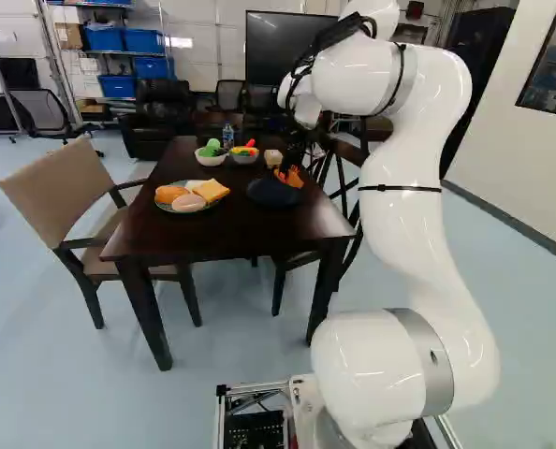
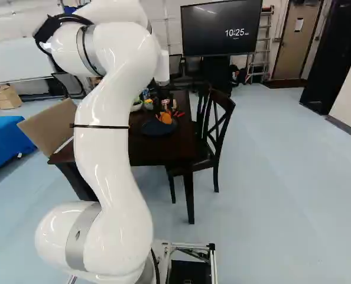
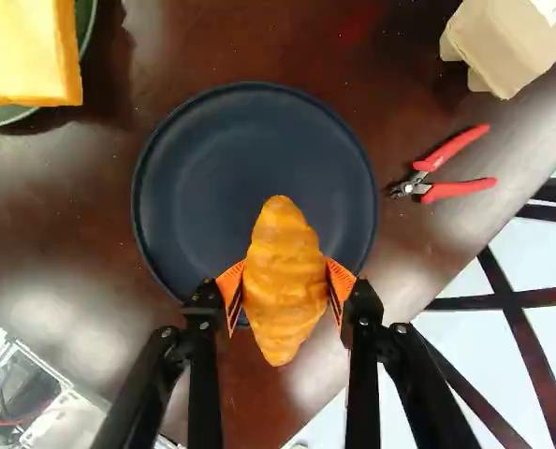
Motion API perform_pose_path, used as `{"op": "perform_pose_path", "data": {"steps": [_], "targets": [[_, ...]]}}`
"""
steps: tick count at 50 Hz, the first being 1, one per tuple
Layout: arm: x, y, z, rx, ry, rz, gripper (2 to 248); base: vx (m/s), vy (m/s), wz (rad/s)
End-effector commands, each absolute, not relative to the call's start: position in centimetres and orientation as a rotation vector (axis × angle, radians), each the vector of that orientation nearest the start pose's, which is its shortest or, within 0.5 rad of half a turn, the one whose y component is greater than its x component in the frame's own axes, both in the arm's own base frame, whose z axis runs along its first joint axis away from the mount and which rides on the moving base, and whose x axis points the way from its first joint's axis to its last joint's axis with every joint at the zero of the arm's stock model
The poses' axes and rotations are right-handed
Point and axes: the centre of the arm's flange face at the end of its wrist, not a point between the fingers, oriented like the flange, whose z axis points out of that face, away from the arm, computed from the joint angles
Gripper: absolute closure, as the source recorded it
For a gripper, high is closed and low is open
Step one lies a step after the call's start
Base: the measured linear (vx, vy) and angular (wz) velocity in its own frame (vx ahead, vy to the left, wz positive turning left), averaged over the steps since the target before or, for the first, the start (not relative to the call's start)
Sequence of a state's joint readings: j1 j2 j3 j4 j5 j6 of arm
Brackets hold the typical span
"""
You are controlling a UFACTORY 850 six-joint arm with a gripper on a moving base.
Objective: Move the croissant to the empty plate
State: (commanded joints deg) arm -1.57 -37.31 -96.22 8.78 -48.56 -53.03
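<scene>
In the left base view my gripper [image 1: 292,172] is over the dark plate [image 1: 274,193] near the table's far right side. The wrist view shows the gripper [image 3: 285,290] shut on the croissant [image 3: 284,271], an orange pad pressing it from each side. The croissant covers part of the dark round plate [image 3: 212,159] and reaches past its rim; it hangs about a hand's width above the table. Otherwise the plate is bare. The right base view also shows the croissant [image 2: 165,118] above the plate [image 2: 152,128].
A plate [image 1: 186,208] of bread and other food lies beside the dark plate. Two bowls [image 1: 212,159] [image 1: 244,159] and a bottle [image 1: 227,136] stand farther back. Red-handled cutters [image 3: 446,178] and a cardboard box [image 3: 507,42] lie near the plate. Chairs [image 2: 214,130] flank the table [image 1: 231,229].
</scene>
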Motion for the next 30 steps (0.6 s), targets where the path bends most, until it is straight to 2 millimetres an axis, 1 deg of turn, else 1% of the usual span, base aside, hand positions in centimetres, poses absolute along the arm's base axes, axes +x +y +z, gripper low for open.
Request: {"op": "perform_pose_path", "data": {"steps": [10, 26, 30], "targets": [[70.2, -0.5, 47.9, -2.840, -1.219, -0.312, 118, 0.000, 0.000, 0.000], [70.8, -0.5, 45.5, -2.834, -1.214, -0.269, 118, 0.000, 0.000, 0.000], [70.8, -0.5, 45.5, -2.834, -1.214, -0.269, 118, 0.000, 0.000, 0.000]]}}
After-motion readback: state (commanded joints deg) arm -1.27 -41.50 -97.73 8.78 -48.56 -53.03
